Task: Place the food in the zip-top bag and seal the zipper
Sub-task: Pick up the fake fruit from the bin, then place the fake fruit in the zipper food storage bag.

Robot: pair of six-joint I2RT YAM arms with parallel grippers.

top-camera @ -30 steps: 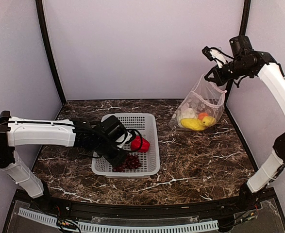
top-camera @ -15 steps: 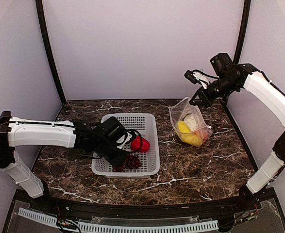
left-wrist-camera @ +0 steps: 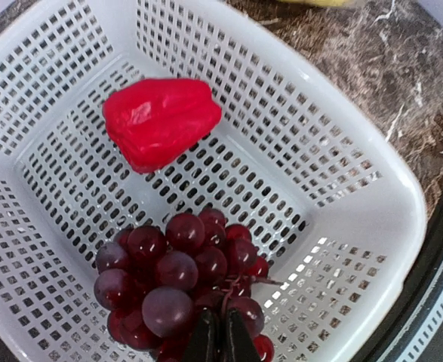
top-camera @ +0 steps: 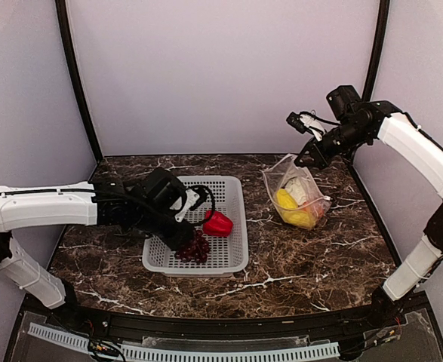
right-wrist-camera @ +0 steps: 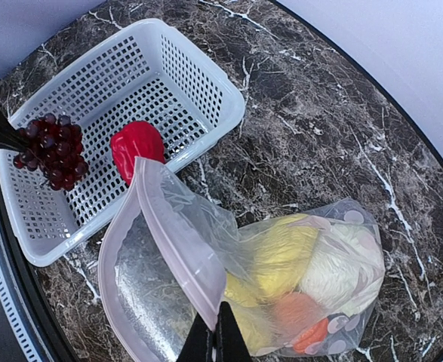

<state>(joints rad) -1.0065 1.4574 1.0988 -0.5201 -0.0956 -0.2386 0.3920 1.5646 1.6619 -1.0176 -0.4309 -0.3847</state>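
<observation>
Two arms are working over a dark marble table [top-camera: 319, 260]. The left gripper [left-wrist-camera: 221, 337] is pinching the stem of the grape bunch [left-wrist-camera: 177, 273] with its fingers pressed together. The bunch is hanging below them inside the white basket [top-camera: 238, 197]; whether it is touching the basket floor I cannot tell. The red pepper [left-wrist-camera: 159, 122] is lying on the basket floor at about 1 o'clock from the grapes in the top view, close to them but apart.

At 3 o'clock from the basket, the clear bag [top-camera: 299, 197] is resting its bottom on the table while the right gripper [right-wrist-camera: 215, 337] is holding it up by its upper rim. That gripper's fingers are clamped tight on the pinkish zipper [right-wrist-camera: 174, 243]. The mouth is gaping wide, not sealed, and is facing toward about 7 o'clock, the front of the table. Inside the bag, the yellow pieces [right-wrist-camera: 280, 255] are sitting toward the mouth. The cauliflower [right-wrist-camera: 340, 265] is lying behind them against the far end. The orange tomato [right-wrist-camera: 296, 311] is wedged low beside both.
</observation>
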